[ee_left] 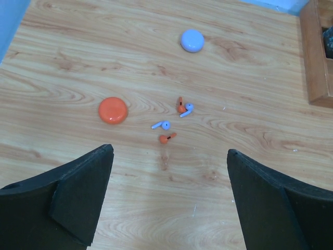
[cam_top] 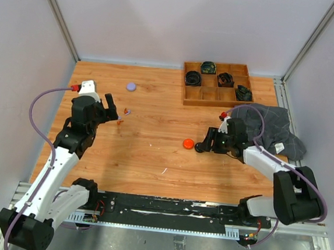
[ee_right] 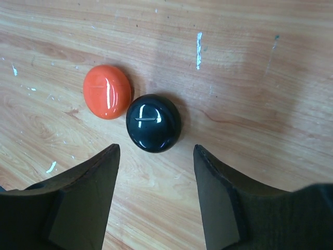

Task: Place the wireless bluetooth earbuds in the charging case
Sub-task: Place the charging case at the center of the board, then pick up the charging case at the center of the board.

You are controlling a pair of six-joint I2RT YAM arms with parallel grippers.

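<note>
- Left gripper (ee_left: 169,174): fingers wide apart, empty, poised over the table (ee_left: 62,62).
- Earbuds: two orange buds (ee_left: 166,138) and two lilac buds (ee_left: 162,125), loose on the wood in a small cluster just past the left fingertips. None seated in a case. One orange and one lilac touching at the cluster's far end.
- Orange disc (ee_left: 113,110): left of the cluster in the left wrist view, near but apart. Probably a second closed case, not certain from this angle.
- Lilac case (ee_left: 192,40): closed, well beyond the cluster.
- Right gripper (ee_right: 155,174): fingers apart, clamped on nothing, low over the wood.
- Black case (ee_right: 153,122): closed, lying just ahead of the right fingertips, not between them.
- Orange case (ee_right: 106,91): closed, just beside the black one, on its left in the right wrist view.
- Tray (cam_top: 210,104): at the table's far right, dark items (cam_top: 193,77) in four compartments.
- Grey cloth (cam_top: 274,131): bunched near the tray, behind the right arm.
</note>
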